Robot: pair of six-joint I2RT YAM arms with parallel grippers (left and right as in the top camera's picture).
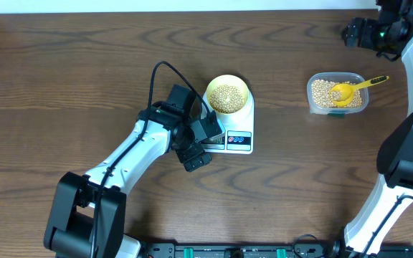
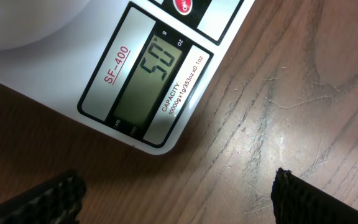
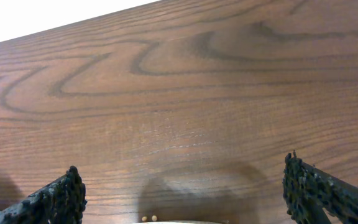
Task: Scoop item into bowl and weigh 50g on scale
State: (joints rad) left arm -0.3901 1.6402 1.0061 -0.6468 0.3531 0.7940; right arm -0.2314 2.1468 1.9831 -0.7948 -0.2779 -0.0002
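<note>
The pale yellow-green bowl [image 1: 227,95] holds tan beans [image 1: 226,97] and stands on the white scale [image 1: 244,127]. In the left wrist view the scale's display [image 2: 151,74] reads 50. My left gripper [image 1: 199,147] is open and empty, hovering over the table just in front of the scale's display corner; its fingertips [image 2: 179,199] frame bare wood. My right gripper [image 1: 357,34] is open and empty at the far right back of the table. Two loose beans [image 3: 149,218] show at the bottom edge of the right wrist view.
A clear plastic tub [image 1: 320,104] of beans stands right of the scale, with a yellow long-handled scoop [image 1: 353,88] resting in it. The wooden table [image 1: 84,86] spreads to the left. The arm bases stand at the front edge.
</note>
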